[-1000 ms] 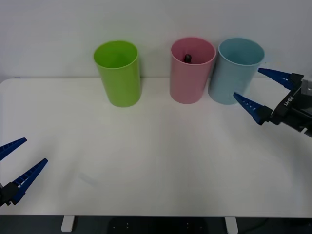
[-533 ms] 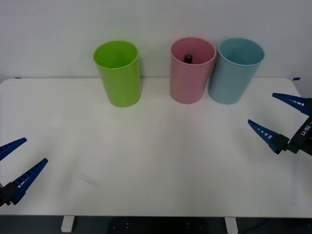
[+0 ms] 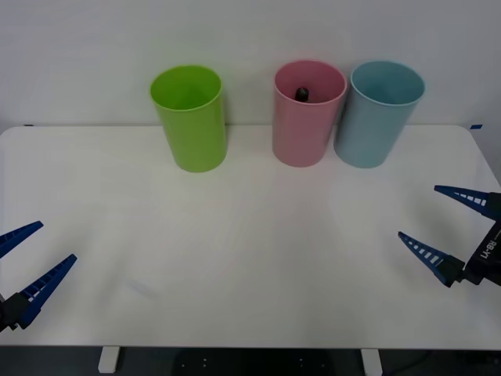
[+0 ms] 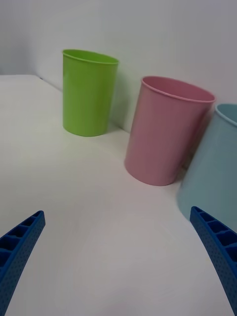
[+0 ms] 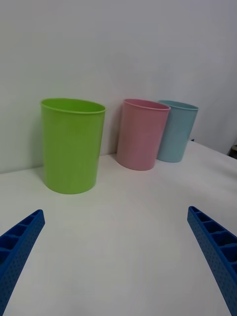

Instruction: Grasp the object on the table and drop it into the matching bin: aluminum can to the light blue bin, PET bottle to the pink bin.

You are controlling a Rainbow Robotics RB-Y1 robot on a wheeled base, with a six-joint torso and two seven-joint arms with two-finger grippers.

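Right now your PET bottle (image 3: 301, 93) sits inside the pink bin (image 3: 307, 117); from the front view you can make out just its dark cap end against the inner wall near the rim. That bin stands upright at the far edge of the table (image 3: 250, 235), with the light blue bin (image 3: 377, 117) just beside it on the robot's right, the two nearly touching or touching, you cannot tell which. A lime green bin (image 3: 190, 117) stands well apart on the robot's left, also upright along the far edge.

Your right gripper (image 3: 450, 227) hangs over the table's near right side, well away from the bins, with its blue ribbed fingers spread wide and nothing between them. From its wrist camera you look across bare tabletop at the green, pink and light blue bins in a row.

Your left gripper (image 3: 27, 258) sits at the near left corner of the table, fingers likewise spread apart and holding nothing, facing the same three bins from a distance.
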